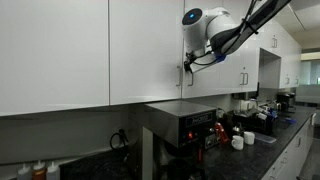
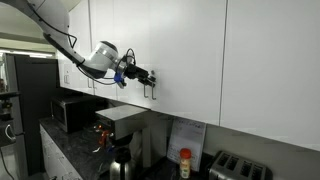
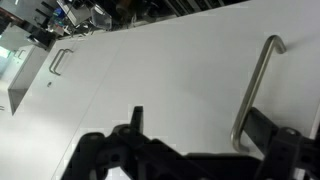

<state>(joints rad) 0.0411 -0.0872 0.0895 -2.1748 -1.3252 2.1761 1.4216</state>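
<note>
My gripper [image 3: 200,128] is open and held up against a white upper cabinet door [image 3: 170,75]. The door's metal bar handle [image 3: 255,85] runs down to its lower bend just inside the right finger [image 3: 268,128]. The left finger [image 3: 135,118] stands well apart over bare door, and nothing is clamped. In both exterior views the arm reaches the gripper [image 1: 187,62] [image 2: 147,76] up to the handle [image 1: 181,76] [image 2: 153,88] at the door's lower edge.
Under the cabinets a coffee machine [image 1: 186,124] [image 2: 121,121] stands on the dark counter [image 1: 285,150]. A microwave [image 2: 70,112], a toaster [image 2: 238,168] and a bottle [image 2: 184,163] sit along the counter. A neighbouring door has its own handle [image 3: 60,62].
</note>
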